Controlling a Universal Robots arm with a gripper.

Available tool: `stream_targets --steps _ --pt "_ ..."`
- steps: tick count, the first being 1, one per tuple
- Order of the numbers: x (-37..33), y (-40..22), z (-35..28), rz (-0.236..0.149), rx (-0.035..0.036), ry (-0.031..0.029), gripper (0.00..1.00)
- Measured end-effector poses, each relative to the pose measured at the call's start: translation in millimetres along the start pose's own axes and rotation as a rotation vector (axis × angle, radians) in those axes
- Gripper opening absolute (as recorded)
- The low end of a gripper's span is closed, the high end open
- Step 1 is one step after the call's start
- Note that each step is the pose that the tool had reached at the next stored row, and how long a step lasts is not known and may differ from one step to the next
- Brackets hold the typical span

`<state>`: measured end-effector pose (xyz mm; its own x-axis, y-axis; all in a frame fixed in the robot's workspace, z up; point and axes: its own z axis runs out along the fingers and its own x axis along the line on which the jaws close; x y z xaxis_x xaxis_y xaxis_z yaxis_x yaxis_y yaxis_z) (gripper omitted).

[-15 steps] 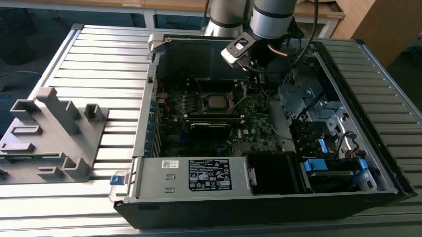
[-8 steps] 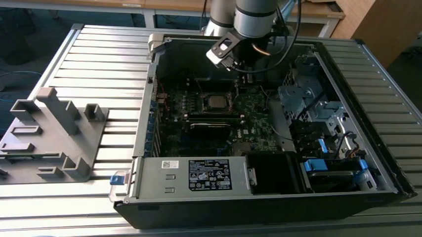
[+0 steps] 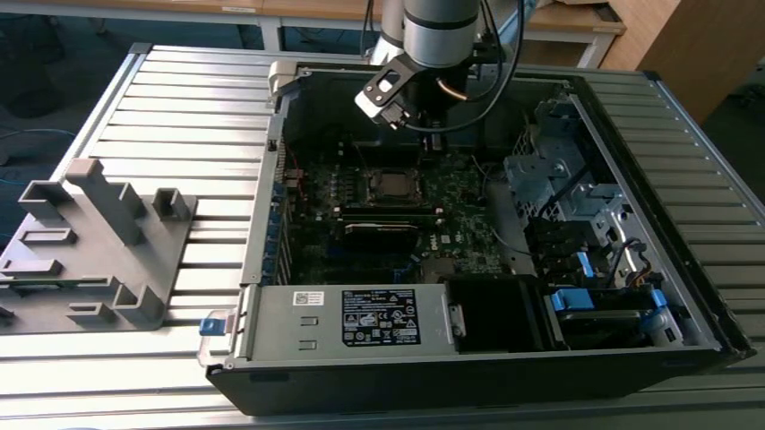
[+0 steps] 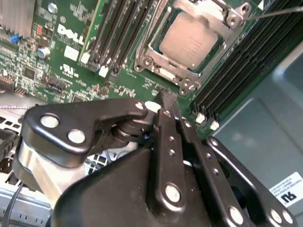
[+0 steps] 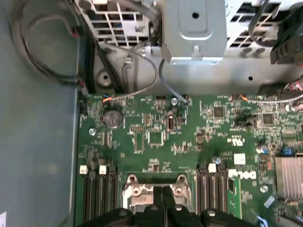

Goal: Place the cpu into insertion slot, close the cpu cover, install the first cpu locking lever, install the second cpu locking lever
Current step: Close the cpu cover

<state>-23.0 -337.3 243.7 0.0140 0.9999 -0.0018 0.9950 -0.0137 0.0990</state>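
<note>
Foreground, exterior view: a labelled silver power-supply box fronts the open computer case on a slatted table.
Arm, exterior view: the gripper hangs over the motherboard, near the insertion slot.
Gripper, second wrist view: the fingers are pressed together with nothing between them, tips above green board beside the socket.
Cpu, second wrist view: the cpu lies flat in the slot, dull face up, and the cpu cover appears lowered around it.
Lever, second wrist view: a thin rod runs off one corner; whether it is latched cannot be told.
First wrist view: the joined tips sit over the cover's edge, between banks of memory slots.
Handling: the chip looks light, thin and stiff, likely fragile underneath. It is best taken by opposite edges.
</note>
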Motion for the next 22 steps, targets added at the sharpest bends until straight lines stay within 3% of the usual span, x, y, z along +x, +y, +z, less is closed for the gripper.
stream_targets --steps 5,9,17,19,21,22 --pt "0.0 -0.1 0.0 0.0 0.0008 0.0 0.11" --pt "0.0 -0.2 0.8 0.0 0.0322 -0.0009 0.11" --pt "0.0 -0.2 0.9 0.0 0.0364 -0.0008 0.11" --pt "0.0 -0.2 1.4 0.0 0.052 -0.0009 0.11" --pt "0.0 -0.3 1.8 0.0 0.0721 -0.0013 0.11" --pt "0.0 -0.3 1.8 0.0 0.0779 -0.0016 0.11"
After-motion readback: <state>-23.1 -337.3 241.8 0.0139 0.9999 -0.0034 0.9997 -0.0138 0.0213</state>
